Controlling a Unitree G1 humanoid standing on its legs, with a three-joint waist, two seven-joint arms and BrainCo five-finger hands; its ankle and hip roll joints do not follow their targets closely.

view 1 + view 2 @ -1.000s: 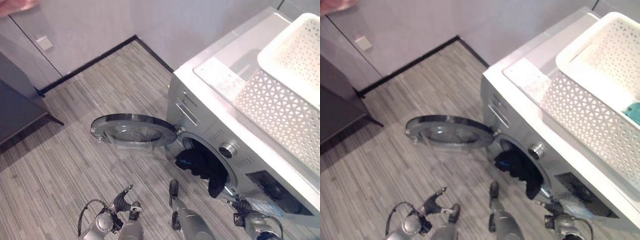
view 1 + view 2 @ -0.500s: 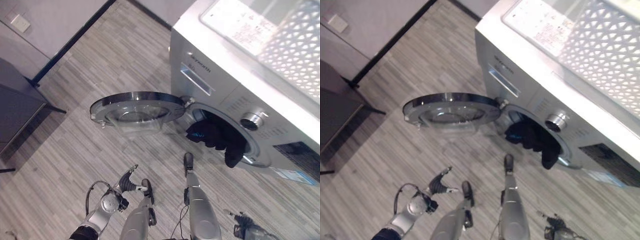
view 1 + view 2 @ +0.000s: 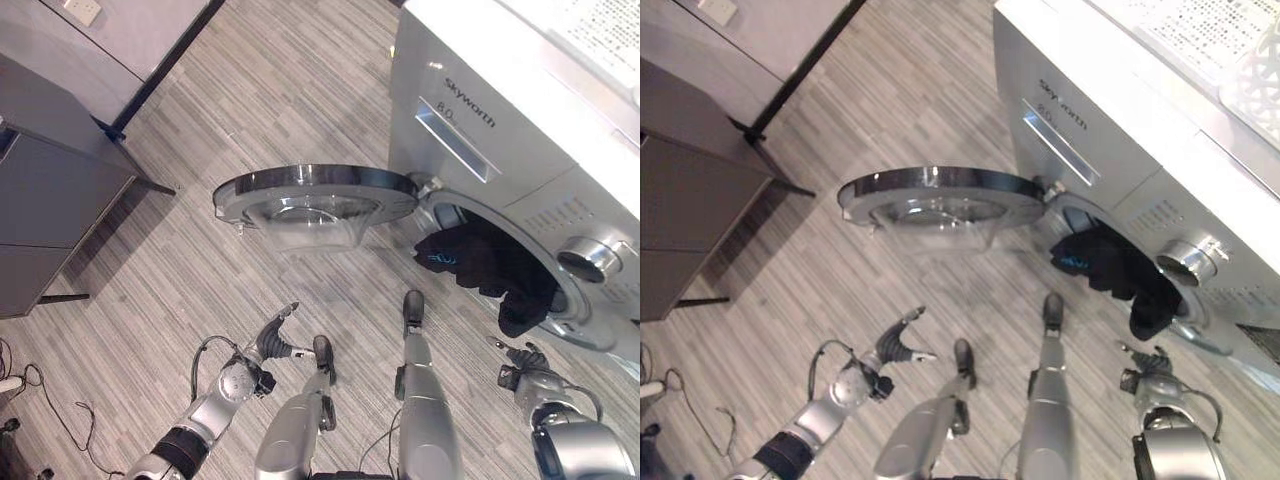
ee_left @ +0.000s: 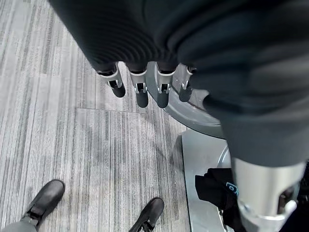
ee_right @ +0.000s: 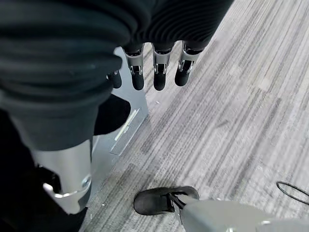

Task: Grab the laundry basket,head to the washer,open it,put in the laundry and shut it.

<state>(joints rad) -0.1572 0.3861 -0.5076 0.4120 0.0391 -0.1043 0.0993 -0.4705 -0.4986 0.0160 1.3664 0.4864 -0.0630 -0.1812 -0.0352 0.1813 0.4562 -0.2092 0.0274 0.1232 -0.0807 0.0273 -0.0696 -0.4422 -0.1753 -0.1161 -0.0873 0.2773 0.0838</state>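
The silver washer (image 3: 480, 130) stands at the right with its round door (image 3: 315, 195) swung wide open to the left. Dark laundry (image 3: 480, 270) hangs out of the drum opening over its lower rim. A corner of the white lattice basket (image 3: 1255, 85) rests on top of the washer. My left hand (image 3: 275, 340) hovers high over the floor in front of the door, fingers (image 4: 140, 89) straight and empty. My right hand (image 3: 520, 360) hangs below the drum opening, fingers (image 5: 157, 72) relaxed and holding nothing, a little short of the dark laundry (image 5: 111, 113).
A dark grey cabinet (image 3: 50, 190) on thin legs stands at the left by the wall with a black baseboard (image 3: 170, 60). Thin cables (image 3: 40, 400) lie on the striped grey floor at the lower left. The open door juts out over the floor between cabinet and washer.
The whole picture has shifted down and toward the washer front, so the camera has moved. Both hands now show further up in the picture. Door and dark laundry stay as they were.
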